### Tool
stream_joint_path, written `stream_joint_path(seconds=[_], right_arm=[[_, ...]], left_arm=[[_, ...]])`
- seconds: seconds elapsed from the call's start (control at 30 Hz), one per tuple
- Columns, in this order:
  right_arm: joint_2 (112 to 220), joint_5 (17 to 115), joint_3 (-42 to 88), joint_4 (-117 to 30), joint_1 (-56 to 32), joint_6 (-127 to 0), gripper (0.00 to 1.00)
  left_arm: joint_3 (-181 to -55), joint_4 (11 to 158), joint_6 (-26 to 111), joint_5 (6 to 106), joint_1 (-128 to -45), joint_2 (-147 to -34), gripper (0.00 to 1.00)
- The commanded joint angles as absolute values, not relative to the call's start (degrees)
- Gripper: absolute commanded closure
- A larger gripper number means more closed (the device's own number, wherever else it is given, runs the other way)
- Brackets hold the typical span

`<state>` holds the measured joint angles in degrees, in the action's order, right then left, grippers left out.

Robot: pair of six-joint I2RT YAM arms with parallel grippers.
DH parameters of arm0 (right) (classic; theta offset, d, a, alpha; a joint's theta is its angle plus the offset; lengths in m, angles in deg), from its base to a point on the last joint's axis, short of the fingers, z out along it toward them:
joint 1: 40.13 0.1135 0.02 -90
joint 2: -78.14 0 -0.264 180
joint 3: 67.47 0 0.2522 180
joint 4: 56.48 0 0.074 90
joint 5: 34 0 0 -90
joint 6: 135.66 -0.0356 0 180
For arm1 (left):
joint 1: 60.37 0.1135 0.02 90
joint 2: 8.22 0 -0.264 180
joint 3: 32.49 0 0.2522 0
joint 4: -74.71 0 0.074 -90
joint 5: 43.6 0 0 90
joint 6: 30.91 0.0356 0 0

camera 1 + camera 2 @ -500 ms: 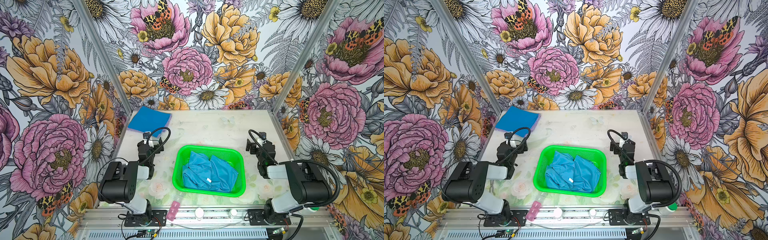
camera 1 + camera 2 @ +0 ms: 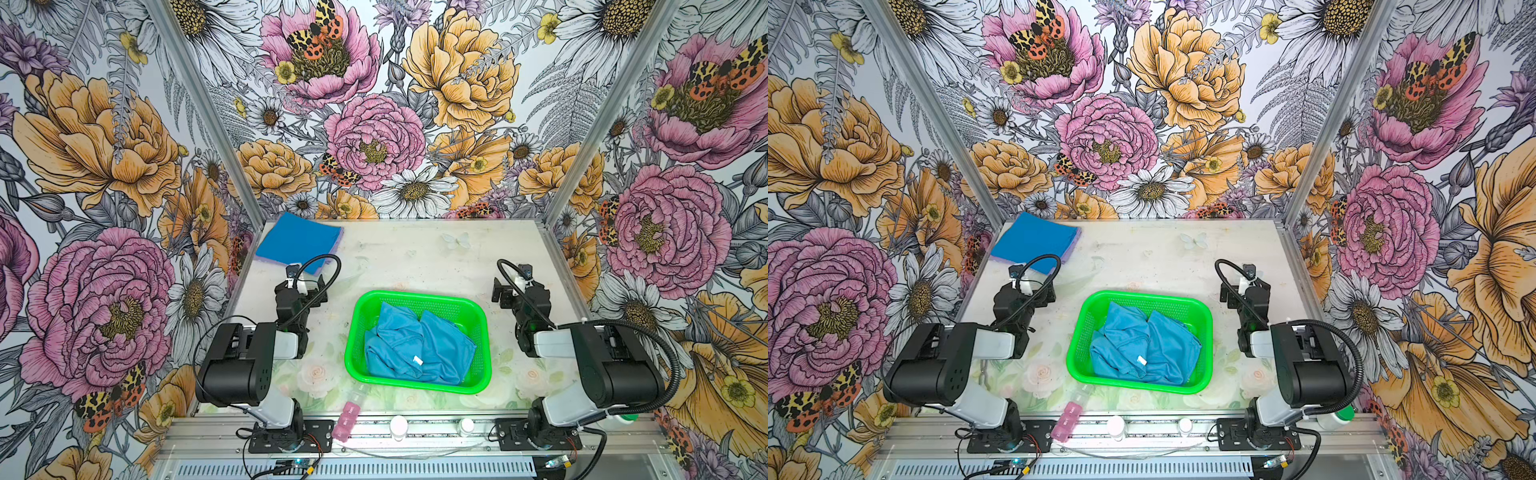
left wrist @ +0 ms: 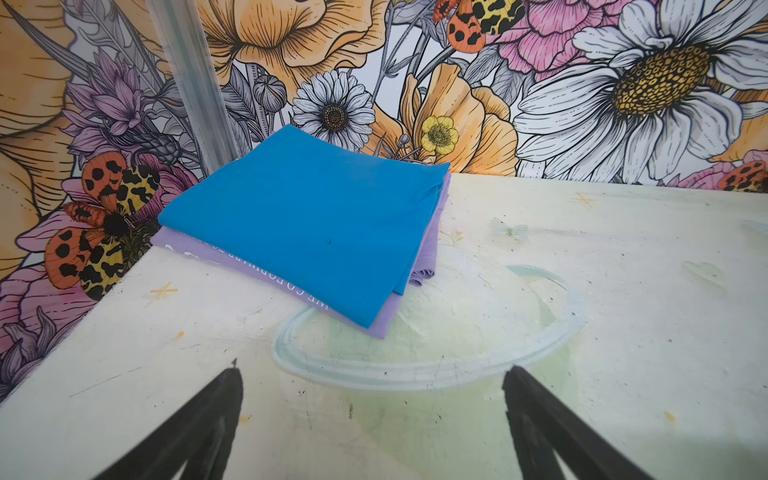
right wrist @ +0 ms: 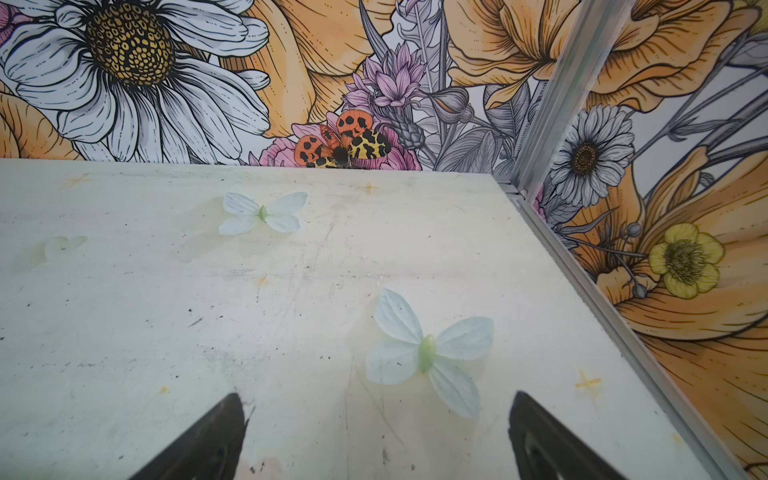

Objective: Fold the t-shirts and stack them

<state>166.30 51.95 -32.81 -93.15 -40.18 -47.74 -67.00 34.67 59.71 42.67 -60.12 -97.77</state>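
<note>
A crumpled teal-blue t-shirt (image 2: pixel 415 345) (image 2: pixel 1142 340) with a small white tag (image 2: pixel 417 360) lies in the green mesh basket (image 2: pixel 415 295) (image 2: pixel 1142 294) at the table's front middle. In the back left corner a folded deeper blue t-shirt (image 2: pixel 299 243) (image 2: pixel 1036 237) (image 3: pixel 307 216) rests on a folded lavender one (image 3: pixel 386 322). My left gripper (image 2: pixel 303 286) (image 2: pixel 1034 291) (image 3: pixel 372 374) hangs open and empty just in front of that stack. Right of the basket, my right gripper (image 2: pixel 518 291) (image 2: pixel 1245 289) (image 4: pixel 378 399) is open over bare table, holding nothing.
Floral walls and aluminium posts (image 4: pixel 552 95) close the table on three sides. A pink pill box (image 2: pixel 347 419) and two small white bottles (image 2: pixel 398 426) sit on the front rail. Flat butterfly prints (image 4: pixel 428 349) mark the tabletop (image 2: pixel 415 257).
</note>
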Motion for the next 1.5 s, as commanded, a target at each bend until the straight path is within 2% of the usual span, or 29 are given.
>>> stream_joint_path(seconds=[0.0, 0.33, 0.5, 0.67, 0.8, 0.9, 1.07, 1.17, 1.27, 1.47], right_arm=[[166.2, 54.2, -31.8, -93.6, -40.6, -48.1, 0.0], [166.3, 52.5, -30.9, -92.1, -42.0, -50.4, 0.01], [166.3, 51.7, -30.9, -92.0, -41.5, -50.2, 0.01], [166.2, 51.4, -31.1, -92.3, -41.3, -50.1, 0.01], [166.2, 51.4, -31.1, -92.4, -41.2, -50.1, 0.01], [165.9, 51.2, -30.9, -91.8, -41.2, -50.0, 0.0], [161.3, 50.7, -24.7, -77.1, -41.3, -50.3, 0.01], [159.0, 50.0, -22.0, -71.0, -40.9, -50.1, 0.0], [155.8, 49.3, -19.1, -64.6, -40.8, -51.4, 0.0], [153.8, 48.4, -5.3, -39.6, -40.6, -53.4, 0.0]], left_arm=[[-68.0, 34.8, 60.3, 44.1, -59.7, -97.1, 0.01], [-68.0, 34.9, 60.4, 43.7, -59.8, -97.1, 0.01], [-67.8, 36.3, 61.8, 37.0, -62.6, -94.5, 0.01], [-74.0, 49.3, 68.2, 21.2, -71.9, -90.1, 0.01], [-78.4, 54.3, 70.6, 7.0, -79.2, -89.2, 0.01], [-83.9, 65.6, 69.3, 2.0, -83.9, -88.1, 0.01], [-96.0, 89.3, 64.1, -2.5, -92.8, -89.3, 0.01], [-104.1, 105.3, 59.1, -0.5, -98.1, -90.1, 0.01], [-109.7, 117.6, 54.5, 6.9, -102.8, -89.4, 0.01], [-111.7, 126.6, 45.1, 26.4, -111.3, -85.6, 0.01]])
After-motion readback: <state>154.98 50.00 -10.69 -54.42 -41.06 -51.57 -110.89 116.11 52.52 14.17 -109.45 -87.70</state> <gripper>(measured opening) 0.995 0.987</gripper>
